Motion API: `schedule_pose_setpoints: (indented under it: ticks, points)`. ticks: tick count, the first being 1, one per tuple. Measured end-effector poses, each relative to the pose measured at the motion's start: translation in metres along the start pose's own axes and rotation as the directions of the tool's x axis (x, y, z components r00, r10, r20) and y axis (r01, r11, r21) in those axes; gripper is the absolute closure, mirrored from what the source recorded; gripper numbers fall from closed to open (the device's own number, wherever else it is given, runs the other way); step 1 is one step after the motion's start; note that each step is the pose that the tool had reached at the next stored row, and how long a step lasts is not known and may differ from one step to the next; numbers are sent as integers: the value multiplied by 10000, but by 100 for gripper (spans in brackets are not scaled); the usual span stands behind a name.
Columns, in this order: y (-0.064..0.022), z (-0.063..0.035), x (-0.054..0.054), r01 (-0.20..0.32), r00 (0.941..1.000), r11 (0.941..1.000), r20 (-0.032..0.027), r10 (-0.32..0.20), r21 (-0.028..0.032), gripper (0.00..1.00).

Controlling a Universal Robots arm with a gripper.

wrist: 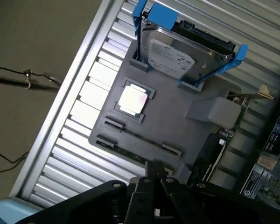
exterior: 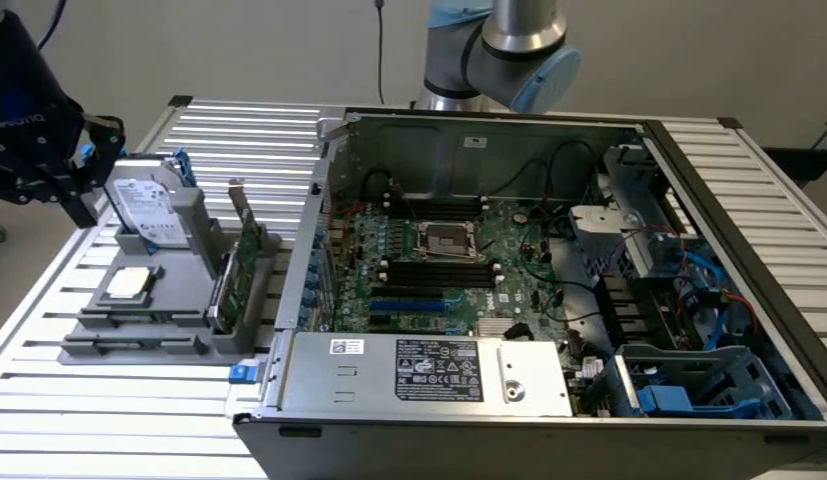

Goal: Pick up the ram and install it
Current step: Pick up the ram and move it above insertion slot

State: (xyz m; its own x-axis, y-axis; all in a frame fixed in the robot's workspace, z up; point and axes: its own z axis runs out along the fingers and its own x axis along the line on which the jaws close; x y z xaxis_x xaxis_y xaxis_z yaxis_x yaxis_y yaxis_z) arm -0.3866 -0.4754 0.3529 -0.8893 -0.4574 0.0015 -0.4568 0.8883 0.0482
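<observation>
Pincer [wrist: 155,170] closed, empty, hanging clear above gray holder's [wrist: 177,114] edge, ram [wrist: 141,138] standing edge-up in its slot

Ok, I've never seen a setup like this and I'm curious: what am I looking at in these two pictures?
It is a robot arm working at a slatted metal table. One picture comes from a camera standing off the arm; the other from a camera on its wrist, looking past its end effector, the grasping part. That is shut and holds nothing. It hovers over a grey holder carrying computer parts: a hard drive with blue rails, a processor chip, an expansion card, and the ram, thin sticks lying on edge in slots. Beside the holder stands an open computer case with its motherboard exposed.
</observation>
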Motion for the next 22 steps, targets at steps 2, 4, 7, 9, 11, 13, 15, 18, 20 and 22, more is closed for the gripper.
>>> schedule_pose_setpoints:
  ticks: [2,4,7,9,11,13,15,18,20,22]
  points:
    - [-1,10,0,361,9993,9993,-7,-361,6,89]
    - [-2,19,0,737,9973,9973,-19,-737,11,89]
    - [-2,36,0,1277,9918,9918,-34,-1277,15,89]
    - [-2,49,0,1633,9866,9866,-52,-1632,13,89]
    - [-3,63,0,1991,9800,9800,-70,-1991,10,89]
    - [-4,80,0,2342,9722,9722,-86,-2342,7,89]
    - [-5,96,0,2689,9631,9632,-104,-2689,2,89]
    - [-6,121,0,3215,9468,9469,-129,-3215,-4,89]
    - [-7,138,-1,3564,9342,9344,-147,-3563,-10,89]
    - [-8,154,-1,3892,9210,9212,-162,-3891,-16,89]
